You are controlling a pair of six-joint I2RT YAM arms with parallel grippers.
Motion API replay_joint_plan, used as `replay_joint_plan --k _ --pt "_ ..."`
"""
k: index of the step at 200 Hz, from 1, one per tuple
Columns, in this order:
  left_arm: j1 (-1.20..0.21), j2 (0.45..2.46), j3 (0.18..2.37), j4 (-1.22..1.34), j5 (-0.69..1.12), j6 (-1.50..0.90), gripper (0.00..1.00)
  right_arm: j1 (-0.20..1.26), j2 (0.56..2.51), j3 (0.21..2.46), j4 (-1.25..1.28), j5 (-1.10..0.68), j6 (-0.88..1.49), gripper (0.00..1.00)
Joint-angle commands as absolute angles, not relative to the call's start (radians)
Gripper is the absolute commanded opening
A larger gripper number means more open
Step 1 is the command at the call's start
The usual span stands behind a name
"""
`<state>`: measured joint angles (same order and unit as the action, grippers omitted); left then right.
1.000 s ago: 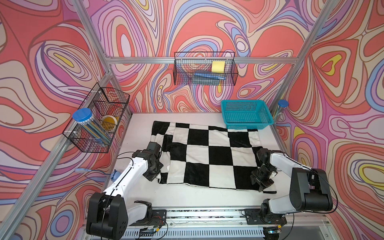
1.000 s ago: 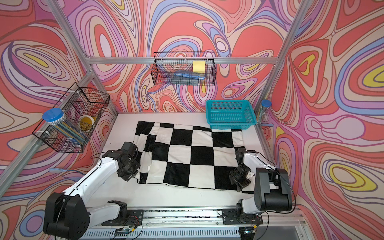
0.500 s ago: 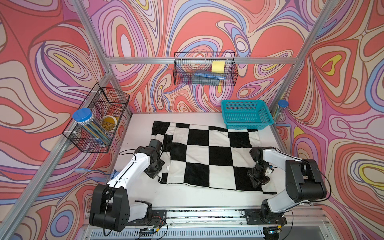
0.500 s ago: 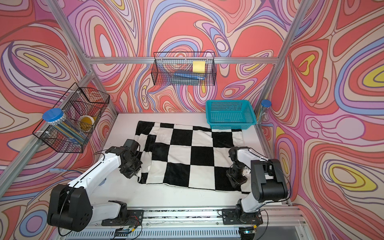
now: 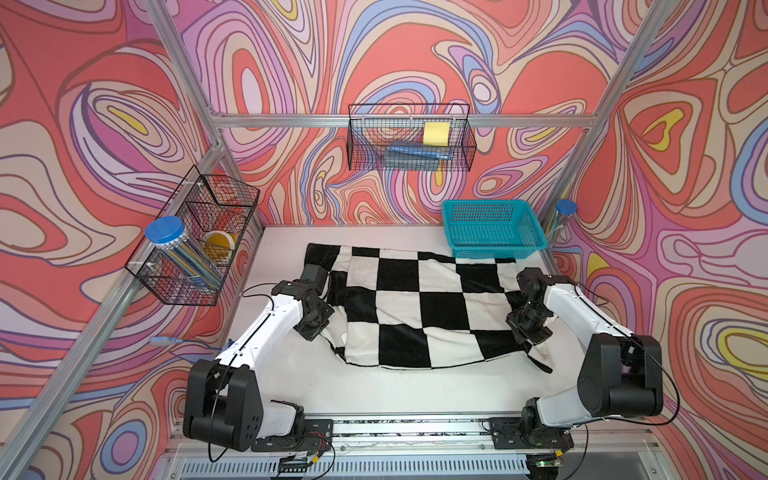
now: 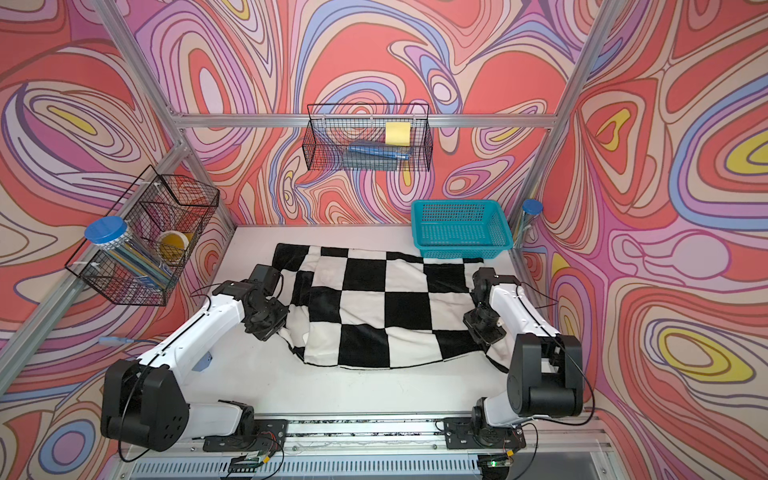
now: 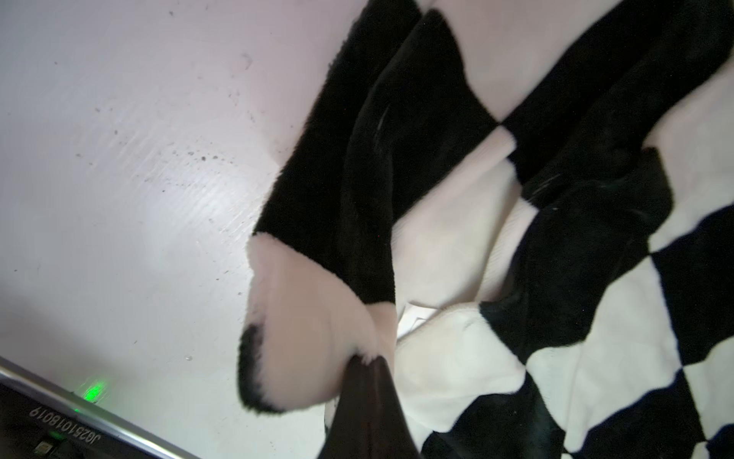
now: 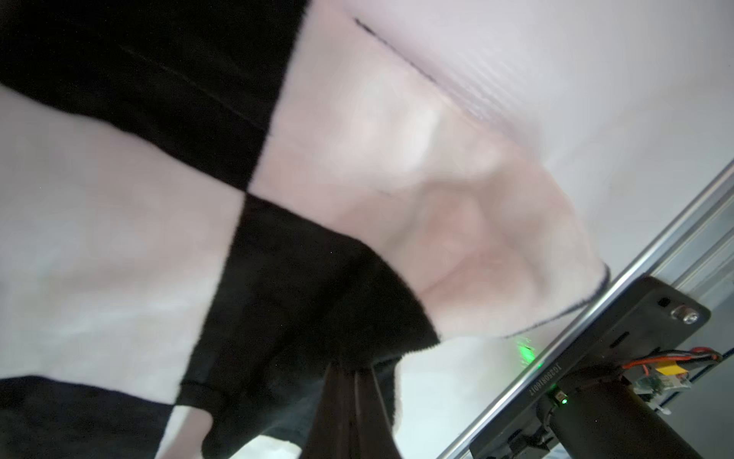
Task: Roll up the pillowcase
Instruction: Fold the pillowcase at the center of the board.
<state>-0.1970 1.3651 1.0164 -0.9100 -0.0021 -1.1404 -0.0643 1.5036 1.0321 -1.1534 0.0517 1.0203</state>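
The pillowcase (image 5: 424, 307) (image 6: 374, 307) lies spread across the middle of the white table (image 5: 374, 386), with its black and white squares facing up in both top views. We see it rumpled along the left side, where a strip is folded over on itself. Its near edge bows between the two arms. Its far right corner comes just beside the teal basket (image 5: 494, 226), which stands at the far right corner of the table.

The left gripper (image 7: 363, 359) is clenched on the pillowcase. In the left wrist view we see its dark fingers (image 7: 357, 405) pressed together, with a white fold of the near left corner pinched at their tips and raised off the table. The right gripper (image 8: 349, 363) is likewise clamped on the pillowcase. Its fingers (image 8: 341, 409) are drawn together on a black square at the near right edge, and the cloth drapes away from them toward the table. In both top views we find the two wrists low over those near corners, one at each side of the cloth.
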Motion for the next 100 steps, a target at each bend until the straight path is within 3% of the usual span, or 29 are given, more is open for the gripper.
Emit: replay_joint_plan --k 1,100 --pt "-0.201 1.388 1.071 -0.892 -0.01 -1.122 0.0 -0.066 1.537 1.091 -1.134 0.055 0.982 0.0" --pt "-0.181 1.508 1.368 -0.912 -0.134 -1.08 0.0 -0.103 1.723 1.421 -1.054 0.019 0.846 0.0"
